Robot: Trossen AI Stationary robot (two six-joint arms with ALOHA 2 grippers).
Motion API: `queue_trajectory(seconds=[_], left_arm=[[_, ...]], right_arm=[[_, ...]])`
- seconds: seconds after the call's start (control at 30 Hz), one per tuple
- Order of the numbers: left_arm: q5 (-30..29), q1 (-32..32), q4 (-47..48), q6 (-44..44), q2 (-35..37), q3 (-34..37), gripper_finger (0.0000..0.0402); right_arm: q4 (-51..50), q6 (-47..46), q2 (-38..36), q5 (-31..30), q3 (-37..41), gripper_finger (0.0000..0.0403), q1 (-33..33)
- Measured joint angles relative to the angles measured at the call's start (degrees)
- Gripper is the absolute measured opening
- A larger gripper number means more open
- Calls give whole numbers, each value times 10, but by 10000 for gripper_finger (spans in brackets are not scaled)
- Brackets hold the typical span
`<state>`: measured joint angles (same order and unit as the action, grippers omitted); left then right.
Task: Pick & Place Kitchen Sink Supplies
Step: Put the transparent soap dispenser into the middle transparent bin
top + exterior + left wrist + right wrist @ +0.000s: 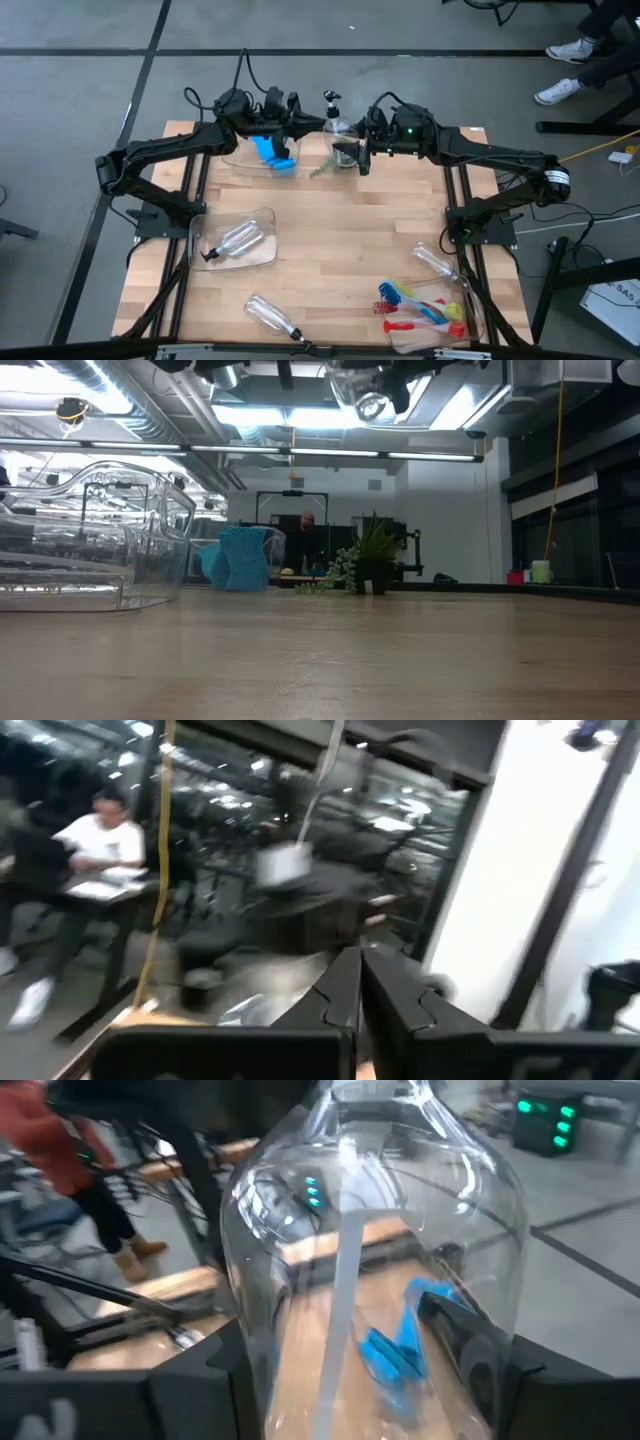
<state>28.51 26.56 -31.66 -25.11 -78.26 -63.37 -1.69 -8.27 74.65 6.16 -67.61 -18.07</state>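
Kitchen sink supplies lie scattered over the wooden tabletop, which is the biggest thing here. Both dark arms reach to the far edge. At the far left stands a clear bin with the blue sponge upright in it, and a second clear bin on the left side holds one clear pump bottle lying down. A third bin at the near right carries the red, blue and yellow-green brushes, with another bottle resting at its far edge. One more bottle lies loose on the wood near the front. The right gripper is raised at the far middle, its fingers clamped around the body of a clear bottle whose black pump top points up. The left gripper hangs above the sponge bin, fingers pressed fully together and holding nothing. A small green plant stands on the tabletop.
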Motion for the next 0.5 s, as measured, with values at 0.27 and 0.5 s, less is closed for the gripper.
queue_trajectory(seconds=[0.27, 0.5], left_arm=[[-26, -28, -46, 25, -1, 0, 2], [-35, -34, -68, 10, -27, 0, 1]], right_arm=[[-12, 8, 0, -14, 0, 216, -1], [-8, 12, 0, -11, 0, 216, 10]])
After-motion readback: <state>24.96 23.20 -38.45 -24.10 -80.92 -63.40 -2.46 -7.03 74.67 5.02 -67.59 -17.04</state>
